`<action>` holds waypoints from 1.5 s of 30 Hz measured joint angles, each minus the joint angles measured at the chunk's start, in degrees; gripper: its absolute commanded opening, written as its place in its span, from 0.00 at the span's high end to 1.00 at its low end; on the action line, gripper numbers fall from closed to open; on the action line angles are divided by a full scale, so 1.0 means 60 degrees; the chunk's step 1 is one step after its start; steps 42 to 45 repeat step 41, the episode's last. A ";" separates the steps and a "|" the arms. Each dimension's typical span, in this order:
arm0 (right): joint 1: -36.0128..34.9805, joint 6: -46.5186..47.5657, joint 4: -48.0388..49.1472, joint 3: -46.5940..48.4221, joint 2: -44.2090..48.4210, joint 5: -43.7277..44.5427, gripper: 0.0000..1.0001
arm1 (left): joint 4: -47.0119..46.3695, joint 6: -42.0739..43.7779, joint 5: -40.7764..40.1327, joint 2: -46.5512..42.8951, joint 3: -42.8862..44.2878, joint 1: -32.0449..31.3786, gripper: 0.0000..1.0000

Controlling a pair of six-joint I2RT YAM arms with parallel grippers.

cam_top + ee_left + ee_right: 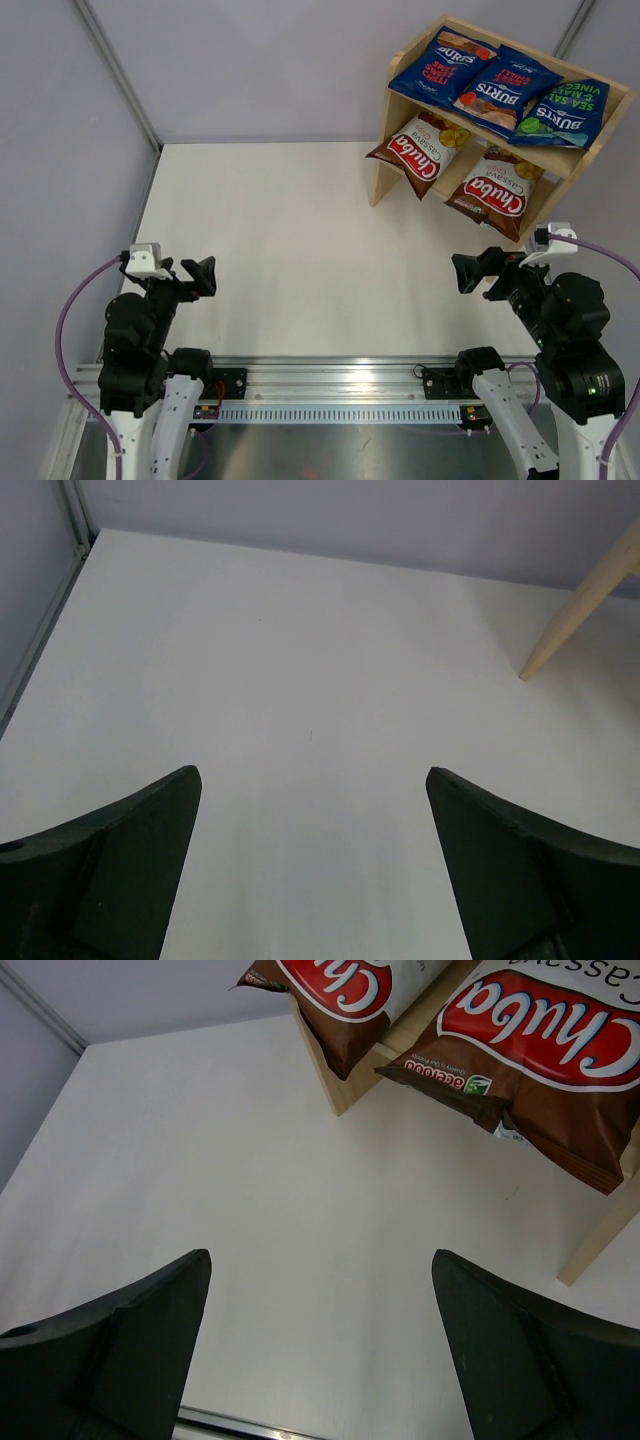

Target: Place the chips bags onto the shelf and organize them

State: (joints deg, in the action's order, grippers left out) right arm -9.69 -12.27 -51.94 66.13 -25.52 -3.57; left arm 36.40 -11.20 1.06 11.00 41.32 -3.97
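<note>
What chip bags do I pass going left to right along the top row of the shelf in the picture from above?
left red-labelled Burts bag -> middle red-labelled Burts bag -> green-labelled Burts bag

White table (280, 230) — pale lilac walls (250, 70) behind.
</note>
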 measured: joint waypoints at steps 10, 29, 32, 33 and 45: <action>0.0000 0.0000 0.0641 -0.1377 0.0270 0.0106 0.01 | -0.0022 0.0146 0.0350 -0.0193 -0.0452 -0.0240 0.01; 0.0000 -0.0018 0.0965 -0.1723 0.0397 0.0266 0.01 | -0.0040 0.0138 0.0317 -0.0390 -0.0477 -0.0415 0.01; 0.0000 -0.0018 0.0965 -0.1723 0.0397 0.0270 0.01 | -0.0040 0.0138 0.0317 -0.0390 -0.0477 -0.0415 0.01; 0.0000 -0.0018 0.0965 -0.1723 0.0397 0.0270 0.01 | -0.0040 0.0138 0.0317 -0.0390 -0.0477 -0.0415 0.01; 0.0000 -0.0018 0.0965 -0.1723 0.0430 0.0270 0.00 | -0.0047 0.0138 0.0284 -0.0390 -0.0488 -0.0415 0.01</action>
